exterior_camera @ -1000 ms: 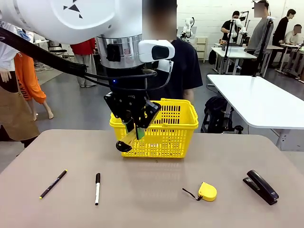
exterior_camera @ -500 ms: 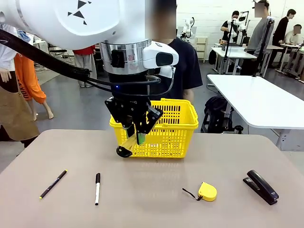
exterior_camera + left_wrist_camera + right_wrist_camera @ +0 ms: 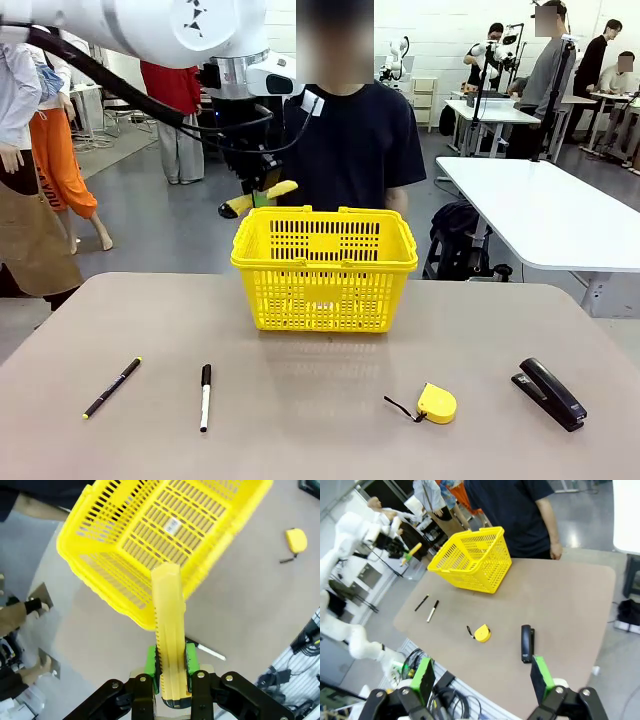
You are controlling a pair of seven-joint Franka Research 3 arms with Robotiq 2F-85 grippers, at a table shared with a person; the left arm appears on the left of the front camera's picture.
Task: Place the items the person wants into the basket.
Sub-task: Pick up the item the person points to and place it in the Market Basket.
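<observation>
My left gripper (image 3: pixel 171 667) is clamped on the knife (image 3: pixel 169 620), green pads pinching its sides near one end, the other end pointing toward the basket (image 3: pixel 150 540). From the front I see the knife held above the basket's far left corner, close to the person (image 3: pixel 350 140). My right gripper (image 3: pixel 482 677) hangs high, jaws spread wide, empty. The pen (image 3: pixel 112 387) lies left on the table (image 3: pixel 320 440), the stapler (image 3: pixel 548 393) right.
</observation>
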